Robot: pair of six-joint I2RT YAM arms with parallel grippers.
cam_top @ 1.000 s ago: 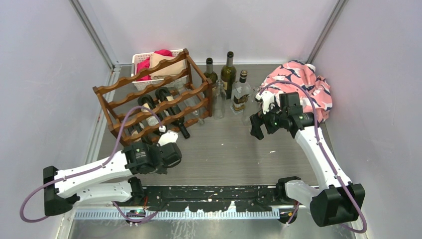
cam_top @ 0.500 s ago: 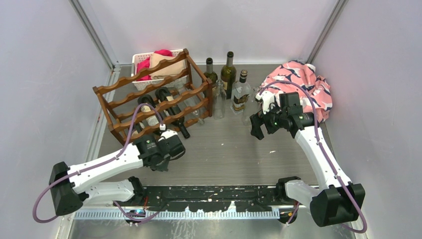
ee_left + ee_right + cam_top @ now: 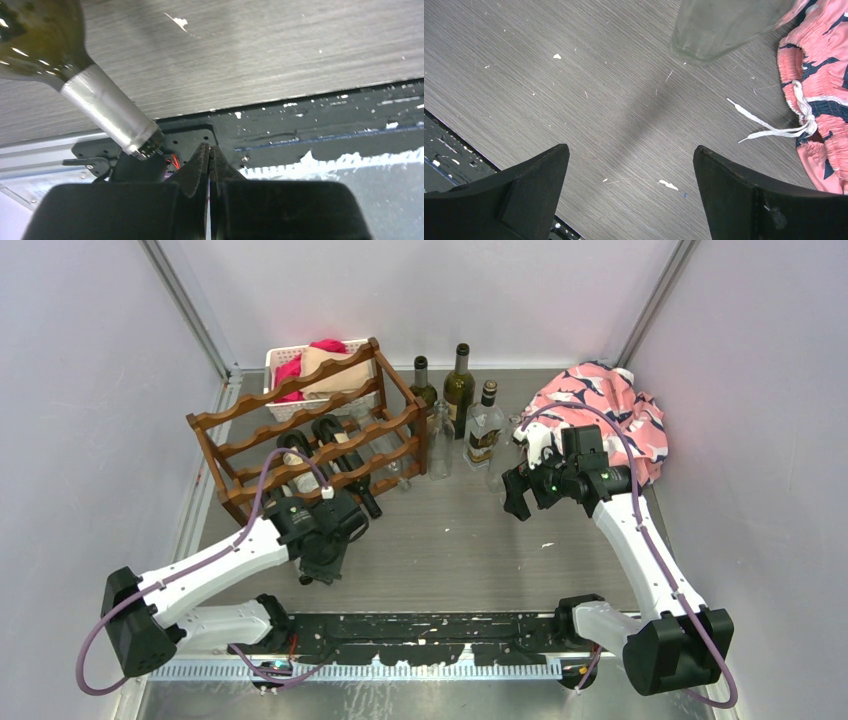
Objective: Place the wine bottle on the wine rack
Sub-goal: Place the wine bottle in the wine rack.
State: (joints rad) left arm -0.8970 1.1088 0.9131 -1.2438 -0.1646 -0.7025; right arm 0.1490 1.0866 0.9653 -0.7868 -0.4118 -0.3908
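The wine rack point(image 3: 305, 435), dark reddish-brown with wavy rails, stands at the back left and holds several dark bottles lying on its lower tiers. My left gripper point(image 3: 314, 574) is just in front of the rack, shut and empty, pointing almost straight down. In the left wrist view it point(image 3: 209, 150) sits beside a dark green bottle point(image 3: 35, 35) whose silver foil neck point(image 3: 107, 117) sticks out toward the black rail. My right gripper point(image 3: 513, 496) is open and empty, above the table; it also shows in the right wrist view point(image 3: 630, 155). Two wine bottles point(image 3: 459, 378) and a clear labelled bottle stand at the back.
A clear glass bottle point(image 3: 440, 445) stands right of the rack. A clear glass base point(image 3: 719, 25) is ahead of the right gripper. Pink patterned shorts point(image 3: 600, 405) lie at the back right. A white slotted basket point(image 3: 285, 358) with cloth sits behind the rack.
My left gripper has barely shifted, but it has turned a little and points almost straight down. The right arm has not moved.
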